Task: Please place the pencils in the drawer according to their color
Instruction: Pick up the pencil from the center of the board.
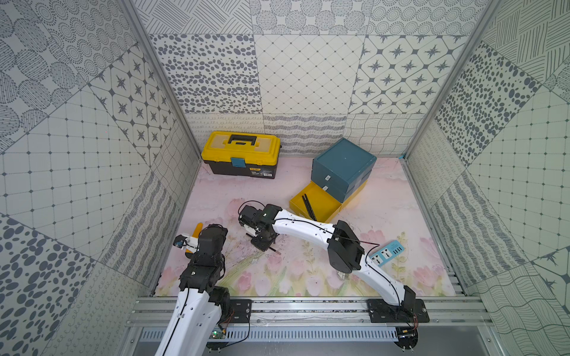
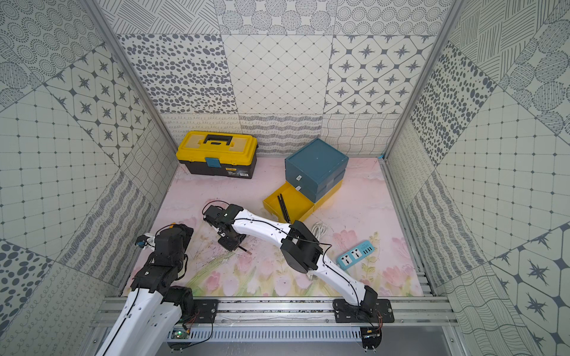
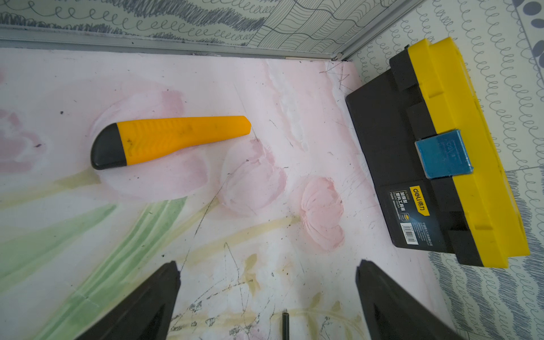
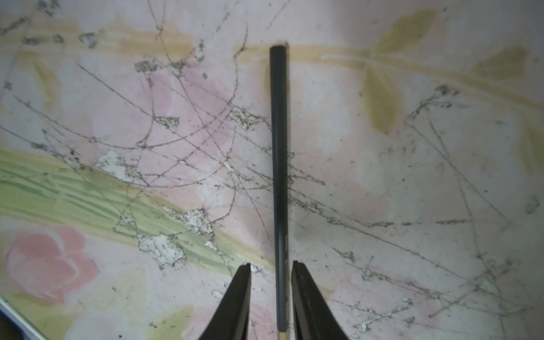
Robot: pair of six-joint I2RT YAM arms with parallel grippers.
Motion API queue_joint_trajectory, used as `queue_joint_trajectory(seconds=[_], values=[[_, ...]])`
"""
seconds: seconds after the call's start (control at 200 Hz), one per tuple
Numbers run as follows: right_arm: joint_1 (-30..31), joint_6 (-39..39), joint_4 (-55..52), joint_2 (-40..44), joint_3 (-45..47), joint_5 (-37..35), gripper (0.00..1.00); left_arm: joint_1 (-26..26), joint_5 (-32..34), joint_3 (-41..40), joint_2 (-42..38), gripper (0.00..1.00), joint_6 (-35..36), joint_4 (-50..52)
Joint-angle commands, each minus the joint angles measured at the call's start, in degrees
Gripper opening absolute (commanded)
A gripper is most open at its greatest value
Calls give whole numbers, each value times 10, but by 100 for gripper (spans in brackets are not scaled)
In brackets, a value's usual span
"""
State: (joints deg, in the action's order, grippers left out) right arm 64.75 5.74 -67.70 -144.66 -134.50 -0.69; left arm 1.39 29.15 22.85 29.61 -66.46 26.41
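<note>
Between the narrowly parted jaws of the right gripper (image 4: pixel 271 266) a dark pencil (image 4: pixel 279 147) is seen lying on the floral mat (image 4: pixel 412 176), unclamped, a slim gap on each side. The left gripper (image 3: pixel 266 270) is spread wide, empty. Two black pencils (image 1: pixel 309 207) are seen in the pulled-out yellow drawer (image 1: pixel 325 198).

Toolbox (image 1: pixel 240 157) at back left of the mat (image 1: pixel 401 215), near the rear wall. Drawer chest (image 1: pixel 342 166) at back right, lowest drawer (image 1: pixel 325 200) pulled out toward the front left, two pencils (image 1: pixel 308 206) side by side in it. Coiled cable (image 2: pixel 319 229) just in front of that drawer; power strip (image 1: pixel 389 252) further front and right. Utility knife (image 3: pixel 170 138) at the left, in front of the toolbox, well apart from it. One pencil (image 4: pixel 279 147) mid-mat, between the fingers of the right gripper (image 4: pixel 272 266), a gap either side.
</note>
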Motion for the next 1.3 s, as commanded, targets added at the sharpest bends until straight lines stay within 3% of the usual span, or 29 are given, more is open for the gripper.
queue_joint_trajectory(seconds=[0.0, 0.425, 0.796, 0.951, 1.296], values=[[1, 2, -19, -24, -26, -9, 30, -2, 29, -1, -1, 99, -2, 7], [-1, 15, -75, -68, -58, -6, 24, -3, 25, -3, 5, 99, 1, -1], [-14, 44, -157, -124, -80, -15, 9, -3, 23, -3, 15, 99, 3, -4], [-18, 49, -162, -121, -67, -41, 0, -3, 21, -5, 21, 99, 3, -4], [-30, 44, -124, -73, -30, -17, 0, -3, 2, -5, 38, 99, 23, -40]])
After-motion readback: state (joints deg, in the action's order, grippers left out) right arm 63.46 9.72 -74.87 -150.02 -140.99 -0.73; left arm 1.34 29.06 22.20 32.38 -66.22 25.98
